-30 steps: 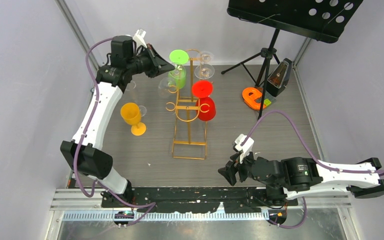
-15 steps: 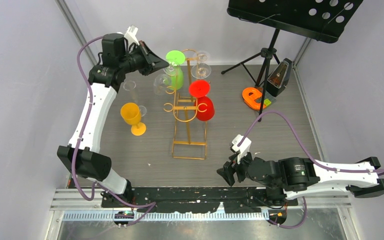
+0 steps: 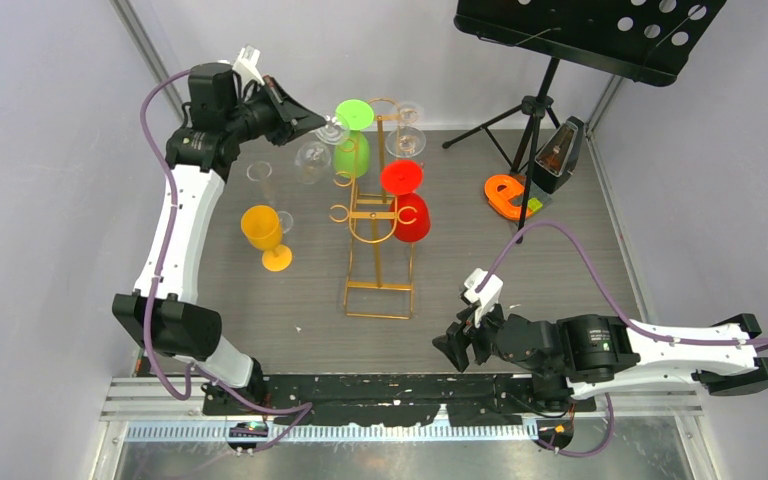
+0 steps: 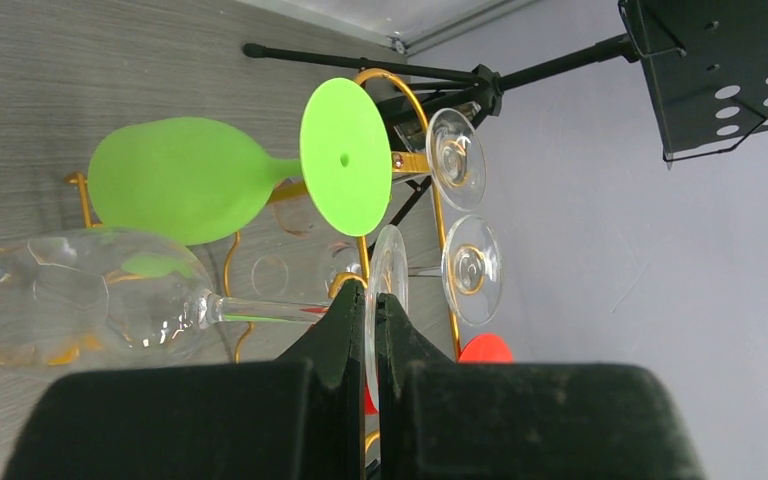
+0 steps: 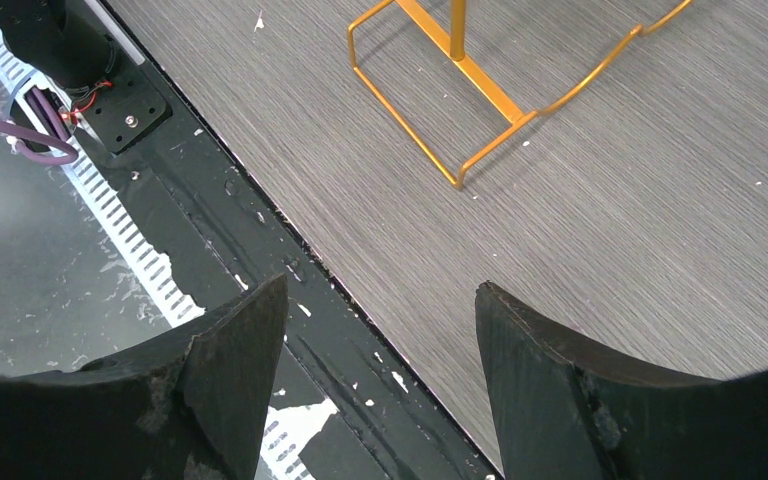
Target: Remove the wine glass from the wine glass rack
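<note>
Claw, left (image 4: 370,300): clamped shut on the foot of the clear wine glass (image 4: 80,300). The disc is pinched edge-on between the fingers (image 4: 335,340), a hold that suits sliding the stem sideways out of a hook.
Wine glass: hangs bowl-down from that grip, roughly parallel to the green glass (image 4: 175,190). It is raised over the far left of the desk (image 3: 520,300), just beside the rack's left hooks. Whether its stem has cleared the nearest curl is hard to tell.
Wine glass rack (image 3: 380,250): gold wire, upright mid-desk, carrying the green glass, a red glass (image 3: 412,218) and two clear glasses (image 4: 457,160) by their feet.
Claw, right (image 5: 380,300): spread wide and empty, low at the desk's near edge by the rack's base, apparently parked out of the way.
Yellow glass (image 3: 260,228): stands upright on the desk, left of the rack.
Stage: removal looks nearly complete. Next comes drawing the glass well apart, minding the green neighbour.
</note>
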Motion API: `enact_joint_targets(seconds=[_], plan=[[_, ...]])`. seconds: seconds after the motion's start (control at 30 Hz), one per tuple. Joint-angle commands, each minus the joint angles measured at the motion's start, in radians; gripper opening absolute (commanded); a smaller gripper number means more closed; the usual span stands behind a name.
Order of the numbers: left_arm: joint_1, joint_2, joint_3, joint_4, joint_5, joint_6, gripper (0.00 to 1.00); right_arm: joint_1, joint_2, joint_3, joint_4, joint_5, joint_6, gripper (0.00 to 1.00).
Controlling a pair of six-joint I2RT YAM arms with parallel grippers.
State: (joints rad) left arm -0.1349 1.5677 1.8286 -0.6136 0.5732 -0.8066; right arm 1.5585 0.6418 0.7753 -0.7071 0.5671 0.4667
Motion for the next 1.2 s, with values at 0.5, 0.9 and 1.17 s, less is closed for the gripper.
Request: enact_joint_targets(seconds=[0.5, 0.9, 1.17], plan=[[0.02, -0.278, -0.098, -0.059, 0.058, 0.147, 0.0, 0.002, -0.037, 0.088, -0.026, 0.032, 0.033, 0.76], [-0.006, -0.574, -0.31, -0.183, 0.042, 0.303, 0.0, 0.002, -0.018, 0.198, -0.109, 0.071, 0.056, 0.8], [-0.092, -0.786, -0.53, -0.235, 0.04, 0.398, 0.0, -0.006, -0.002, 0.27, -0.127, 0.092, 0.096, 0.82]])
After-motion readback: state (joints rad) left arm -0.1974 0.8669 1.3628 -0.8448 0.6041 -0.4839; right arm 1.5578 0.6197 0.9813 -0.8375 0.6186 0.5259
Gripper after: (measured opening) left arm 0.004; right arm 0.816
